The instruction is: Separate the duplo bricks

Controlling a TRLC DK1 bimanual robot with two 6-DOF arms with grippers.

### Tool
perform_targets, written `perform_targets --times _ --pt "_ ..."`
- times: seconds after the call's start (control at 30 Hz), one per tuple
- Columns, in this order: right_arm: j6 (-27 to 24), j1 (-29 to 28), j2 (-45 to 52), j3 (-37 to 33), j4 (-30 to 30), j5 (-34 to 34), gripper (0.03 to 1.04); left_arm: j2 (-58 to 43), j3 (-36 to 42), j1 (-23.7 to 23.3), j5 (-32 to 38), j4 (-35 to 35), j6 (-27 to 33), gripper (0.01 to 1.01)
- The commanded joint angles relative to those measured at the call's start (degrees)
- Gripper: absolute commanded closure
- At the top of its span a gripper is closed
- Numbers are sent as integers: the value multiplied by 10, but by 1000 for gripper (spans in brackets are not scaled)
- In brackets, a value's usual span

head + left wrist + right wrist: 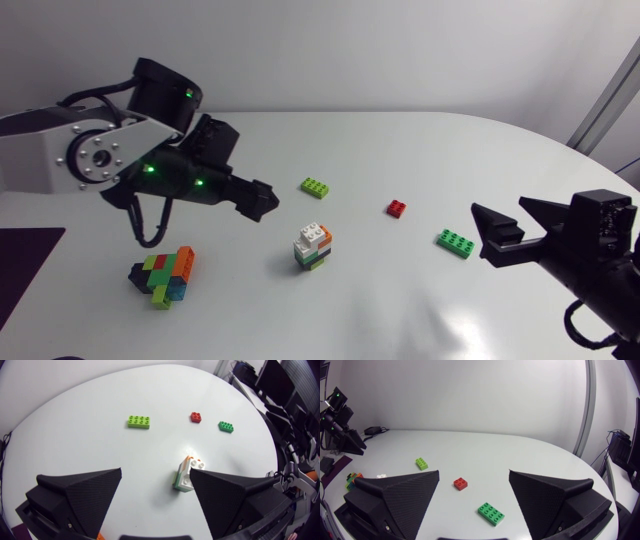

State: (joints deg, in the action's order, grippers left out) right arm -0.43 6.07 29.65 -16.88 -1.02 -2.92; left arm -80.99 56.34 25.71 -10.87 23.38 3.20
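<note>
A small stack of white, orange and green duplo bricks stands mid-table. My left gripper hovers up and to the left of it, open and holding nothing. In the left wrist view the small stack sits ahead of the open gripper, close to the inner edge of one finger. A bigger multicoloured brick cluster lies at the front left. My right gripper is open and empty at the right side, beside a dark green brick. That green brick lies just ahead of the right gripper's spread fingers.
A loose lime brick and a small red brick lie behind the stack. They appear as the lime brick and red brick in the left wrist view. A dark mat covers the table's left edge.
</note>
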Motion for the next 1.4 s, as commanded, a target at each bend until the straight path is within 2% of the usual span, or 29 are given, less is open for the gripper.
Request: perform_targets --times 0.0,0.17,0.4,0.67,0.8,1.2,1.37 --pt "16 4 24 -17 -18 -6 62 -36 24 23 -4 8 68 82" --pt "16 -3 53 -10 -49 -24 66 -62 31 45 16 20 151 64" --pt "26 2 121 -1 -120 -34 67 -95 20 43 11 16 199 67" --pt "38 4 197 -12 -169 -40 67 -108 4 78 1 -8 196 57" --pt "41 4 223 -11 -188 -44 67 -150 4 95 -5 -17 194 57" --pt "45 4 245 -1 -205 -52 67 -210 8 120 -10 -54 175 57" --pt "53 4 243 3 -205 -55 67 -220 -5 127 -10 -87 171 146"
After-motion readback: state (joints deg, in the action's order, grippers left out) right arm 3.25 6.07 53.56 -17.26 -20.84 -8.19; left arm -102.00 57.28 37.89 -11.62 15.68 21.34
